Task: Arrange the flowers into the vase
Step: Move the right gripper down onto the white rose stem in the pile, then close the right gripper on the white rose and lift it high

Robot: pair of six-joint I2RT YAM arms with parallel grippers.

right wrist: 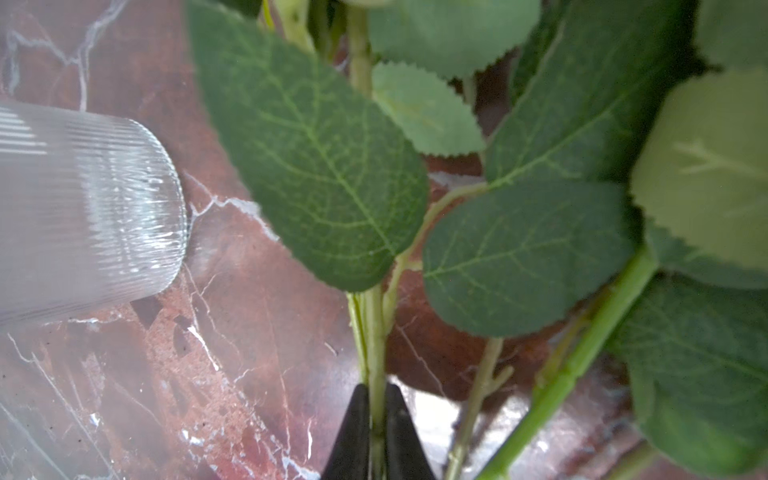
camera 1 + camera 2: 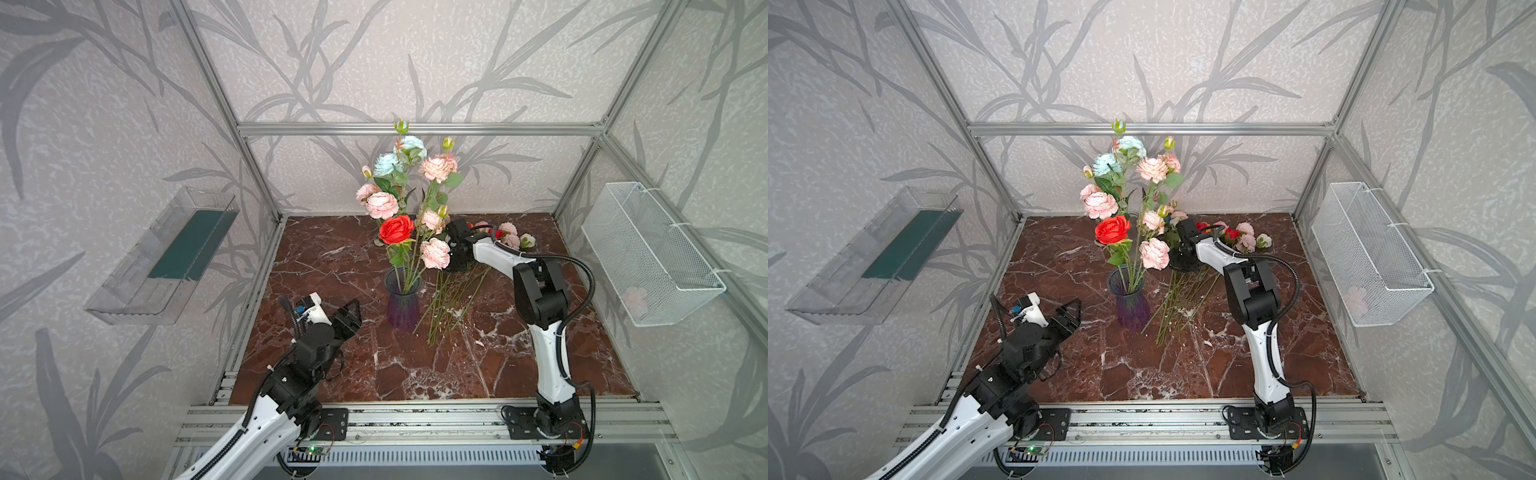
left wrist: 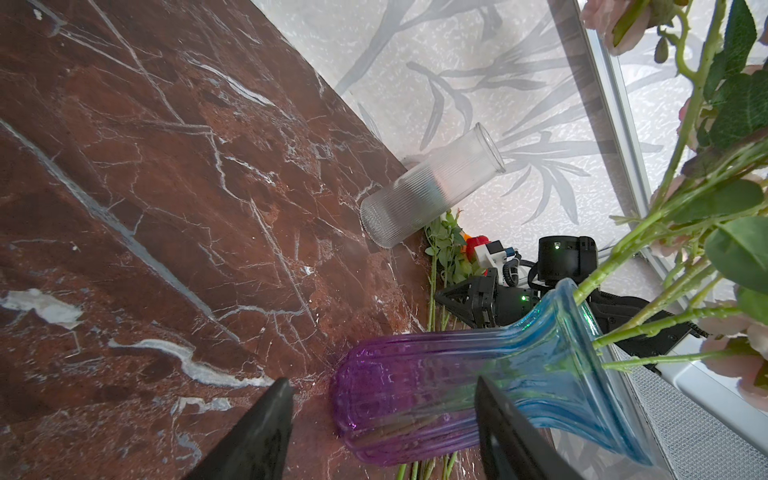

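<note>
1. Shows, in both top views, a purple-to-blue glass vase (image 2: 403, 303) standing upright near the middle of a red-brown marble table (image 2: 332, 365).
2. Finds a tall bunch of flowers (image 2: 436, 168) already in that vase: a red rose (image 2: 397, 229) at the front, pink peonies (image 2: 381, 205) around it, pale teal blooms (image 2: 388, 163) near the top.
3. Leaves loose flowers (image 2: 509, 237) lying on the table just right of the vase, with pink, red and cream heads toward the back wall and bare green stems (image 2: 449, 303) fanned toward the front.
4. Catches the right gripper (image 1: 377, 388) low in that pile, jaws pinched shut on a single green stem (image 1: 376, 332), with broad green leaves (image 1: 324, 166) just beyond the fingertips.
5. Puts the left gripper (image 3: 382, 380) to the left of the vase and apart from it, jaws spread wide with nothing between them, facing the purple base.
6. Places a clear ribbed glass cylinder (image 3: 432, 187) on its base at the back of the table, just beside the loose pile.
7. Frames the scene with a white wire basket (image 2: 648, 257) on the right wall and a clear plastic tray (image 2: 166, 257) on the left wall.
</note>
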